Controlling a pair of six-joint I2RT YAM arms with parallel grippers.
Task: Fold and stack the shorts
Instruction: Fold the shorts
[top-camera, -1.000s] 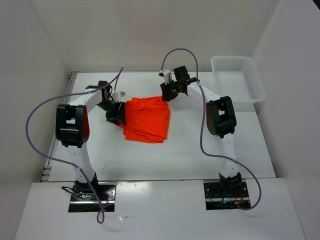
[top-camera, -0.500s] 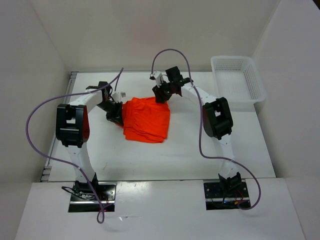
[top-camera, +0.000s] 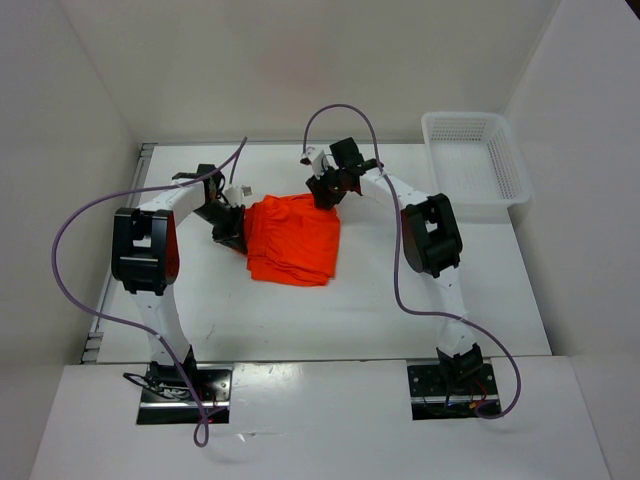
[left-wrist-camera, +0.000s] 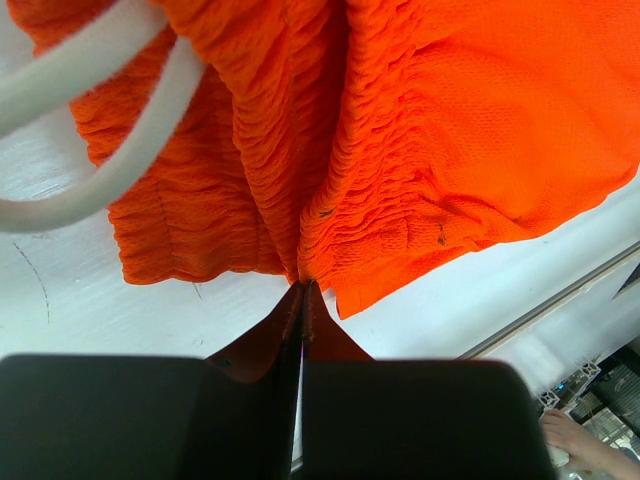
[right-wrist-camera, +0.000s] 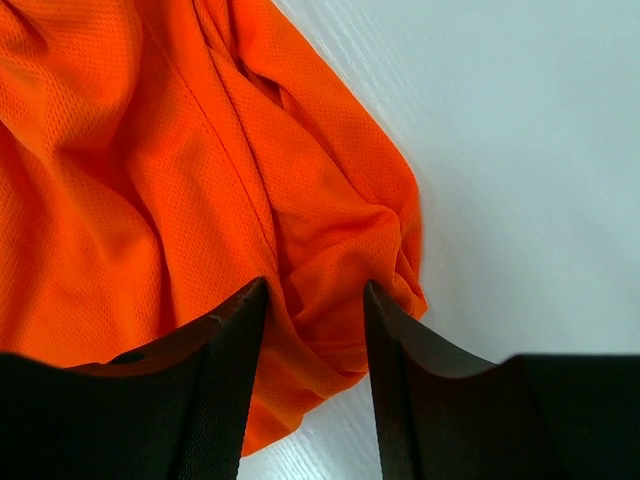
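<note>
From above, the shorts (top-camera: 293, 240) lie in a rumpled, roughly doubled heap at centre frame on the white table (top-camera: 400, 300), both arms reaching in. I'd judge the folding barely begun and the stacking not started; the white basket (top-camera: 465, 117) sits upper right.

Left wrist view: the left gripper (left-wrist-camera: 303, 288) is pinched together on the gathered, ribbed waistband edge at lower centre.

Right wrist view: the right gripper (right-wrist-camera: 314, 290) stands apart, straddling a bunched mesh corner.
</note>
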